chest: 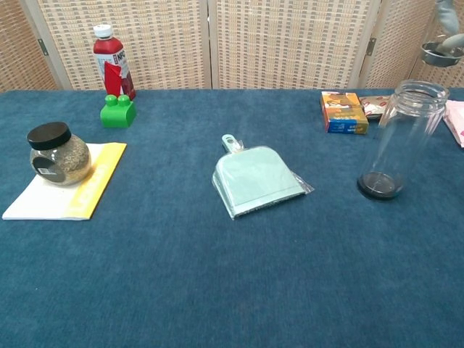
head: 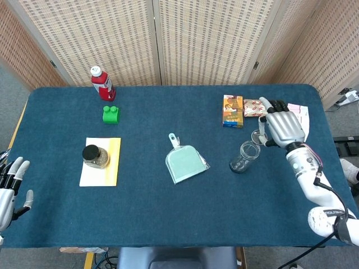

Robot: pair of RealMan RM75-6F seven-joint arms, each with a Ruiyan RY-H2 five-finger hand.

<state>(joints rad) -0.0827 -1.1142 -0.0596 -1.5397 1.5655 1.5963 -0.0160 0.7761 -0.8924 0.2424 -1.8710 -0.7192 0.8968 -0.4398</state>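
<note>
The right hand [head: 283, 128] hovers at two o'clock of the empty glass jar [head: 244, 156], pinching a small metal lid [head: 258, 137]. Likely next: lower the lid squarely onto the jar's mouth. The left hand [head: 8, 185] idles, fingers spread.

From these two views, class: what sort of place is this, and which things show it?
Probably a staged test or demonstration room, not a home. A table covered in blue cloth stands before woven folding screens, and unrelated items are spaced out on it: a dustpan, a green block, an empty glass jar.
</note>
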